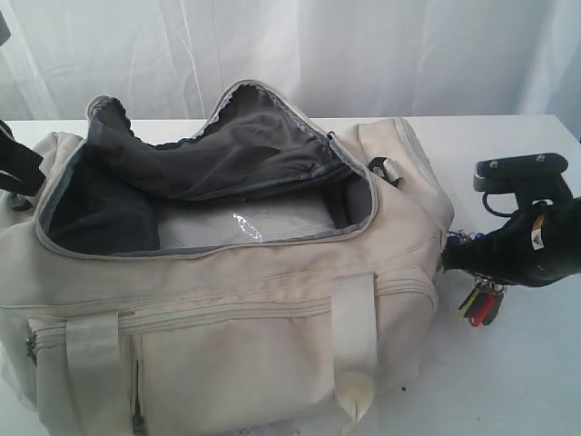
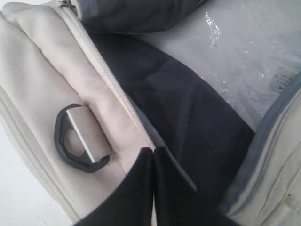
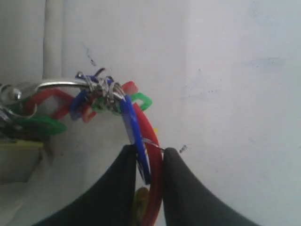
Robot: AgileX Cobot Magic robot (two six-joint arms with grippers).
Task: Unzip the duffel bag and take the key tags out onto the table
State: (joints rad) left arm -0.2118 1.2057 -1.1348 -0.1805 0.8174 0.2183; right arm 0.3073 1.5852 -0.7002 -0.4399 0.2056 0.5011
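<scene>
Fig.: duffel bag (image 1: 227,345) on the desk (image 1: 508,381), ext. view, w/ both wrist views. The bag fills the desk's left and centre, down to the front edge. Its top zip is undone and the flap is folded toward the desk's rear edge, so we see dark grey lining (image 1: 209,154) and a clear plastic sheet (image 1: 245,227) on the bag floor.

R. end effector (image 3: 149,153): clamped on the key tags (image 1: 481,304), pinching a blue and a red tag between its fingers. The rest of the bunch (red, green, blue, yellow, metal rings) hangs just beside the bag's right end, toward the desk's right edge. We cannot tell whether the lowest tags touch the desk.

L. end effector (image 2: 154,150): closed, fingers pressed together, tips at the zip edge by the bag's left end, near a black D-ring (image 2: 77,139). We cannot tell if any fabric is caught.
</scene>
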